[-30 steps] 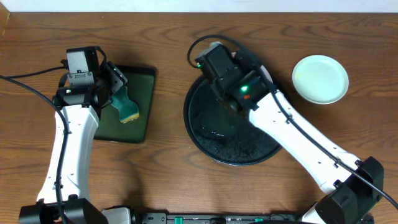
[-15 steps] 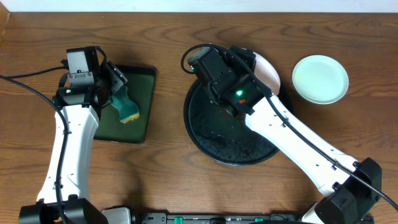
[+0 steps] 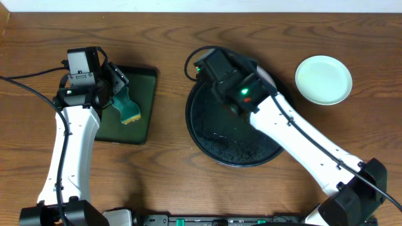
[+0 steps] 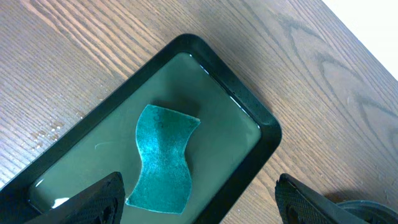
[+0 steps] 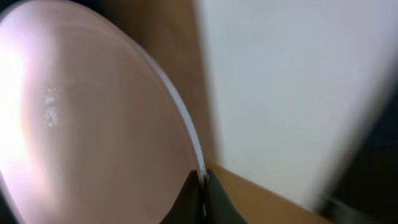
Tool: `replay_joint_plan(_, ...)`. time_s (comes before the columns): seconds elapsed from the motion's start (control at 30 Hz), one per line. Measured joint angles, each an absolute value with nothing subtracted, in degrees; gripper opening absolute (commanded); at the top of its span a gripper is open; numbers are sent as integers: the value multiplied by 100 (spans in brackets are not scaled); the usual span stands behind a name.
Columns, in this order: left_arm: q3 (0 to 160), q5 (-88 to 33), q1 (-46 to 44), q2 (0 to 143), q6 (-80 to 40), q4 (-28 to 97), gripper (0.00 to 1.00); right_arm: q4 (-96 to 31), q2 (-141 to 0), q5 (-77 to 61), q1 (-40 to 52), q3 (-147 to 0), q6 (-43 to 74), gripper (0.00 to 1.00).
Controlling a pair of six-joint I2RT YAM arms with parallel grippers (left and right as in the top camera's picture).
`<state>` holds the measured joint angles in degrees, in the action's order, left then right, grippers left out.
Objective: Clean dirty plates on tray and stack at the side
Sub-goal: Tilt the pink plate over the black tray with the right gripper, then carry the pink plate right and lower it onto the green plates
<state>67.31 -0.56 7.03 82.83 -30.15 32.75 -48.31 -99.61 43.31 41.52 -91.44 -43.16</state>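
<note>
My right gripper (image 3: pixel 256 70) is shut on the rim of a white plate (image 5: pixel 93 124) and holds it tilted over the back edge of the round black tray (image 3: pixel 232 141). In the overhead view only a sliver of this plate (image 3: pixel 269 76) shows beside the arm. A pale mint plate (image 3: pixel 323 80) lies on the table to the right of the tray. No other plate shows. My left gripper (image 4: pixel 199 202) is open and empty above the green sponge (image 4: pixel 163 158).
The sponge (image 3: pixel 127 108) lies in a small rectangular green tray with a black rim (image 3: pixel 146 100) at the left. This tray also shows in the left wrist view (image 4: pixel 249 124). The black tray holds wet specks.
My right wrist swung left and back again with the white plate. The plate showed more half a second ago and is now mostly under the arm. The left arm has not moved.
</note>
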Motion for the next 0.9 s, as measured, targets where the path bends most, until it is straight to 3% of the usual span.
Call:
replay_joint_plan(0.13, 6731, -54, 703, 8285, -3013, 3275, 78, -4539, -9992, 3315, 3667, -8803, -3927, 1)
replay_joint_plan(0.43, 6731, -54, 703, 8285, -3013, 3275, 78, -3653, -10082, 3017, 2311, -8552, -2799, 1)
replay_joint_plan(0.9, 6731, -58, 703, 8283, -3015, 3275, 78, -3601, -10088, -969, -1835, -8543, -532, 1)
